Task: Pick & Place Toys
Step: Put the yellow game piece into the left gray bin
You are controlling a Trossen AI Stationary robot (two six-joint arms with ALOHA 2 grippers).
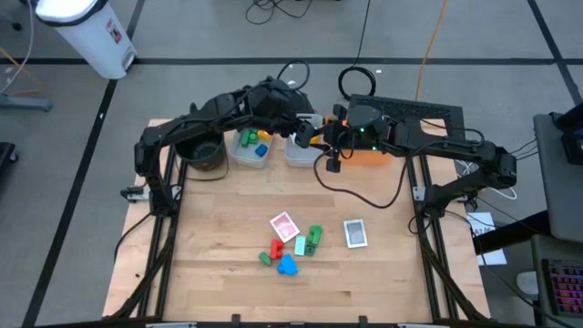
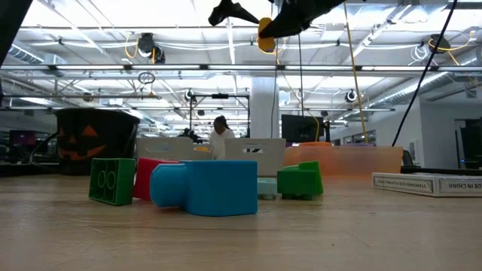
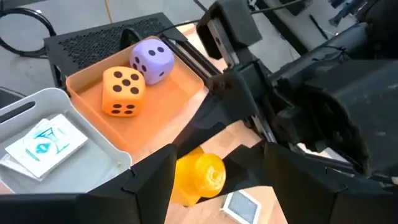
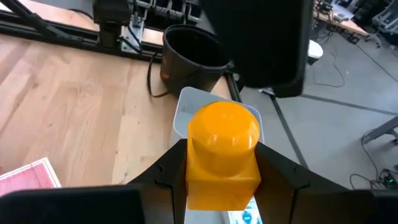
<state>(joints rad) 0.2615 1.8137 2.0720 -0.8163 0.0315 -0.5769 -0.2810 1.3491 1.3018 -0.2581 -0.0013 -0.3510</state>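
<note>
A yellow-orange block with one round stud hangs in the air over the bins at the table's far side. My right gripper is shut on it. My left gripper faces it from the left, open; its fingers stand on either side of the same block, with a gap on one side. Near the front of the table lie a red-backed card, a second card, green blocks, a red block and a blue block. My right gripper pinches the block's two opposite side walls between its two fingers, below the stud. The fingers come about level from the table's right. The block is lifted clear, above a clear bin.
At the far edge stand a black pot, a clear bin holding green, yellow and blue blocks, a clear bin with cards, and an orange tray with an orange die and a purple die.
</note>
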